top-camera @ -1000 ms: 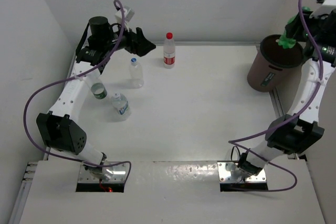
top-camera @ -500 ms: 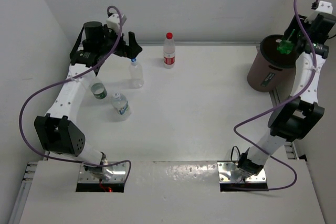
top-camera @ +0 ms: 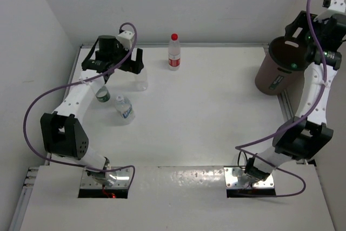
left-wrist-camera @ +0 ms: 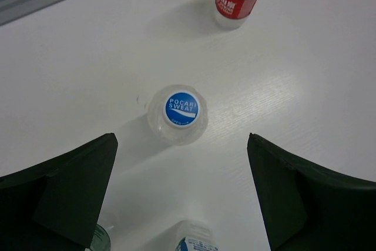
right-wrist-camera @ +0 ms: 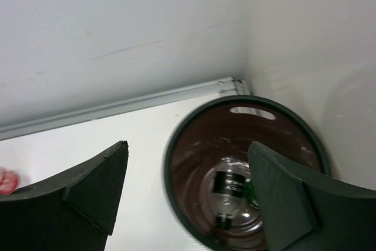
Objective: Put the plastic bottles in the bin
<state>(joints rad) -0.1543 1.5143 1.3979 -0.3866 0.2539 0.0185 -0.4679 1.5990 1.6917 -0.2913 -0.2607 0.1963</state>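
Left wrist view: the left gripper is spread wide and empty, tilted above the blue-capped bottle. That bottle stands upright, long axis vertical. The left arm reaches to the table's 11 o'clock. Four bottles stand there, including the red-capped bottle, the green-labelled bottle and the blue-labelled bottle. The right gripper, also wide and empty, hangs over the bin at 2 o'clock, which holds a dark-labelled bottle and a green bottle.

robot lab: white walled table, bolted arms
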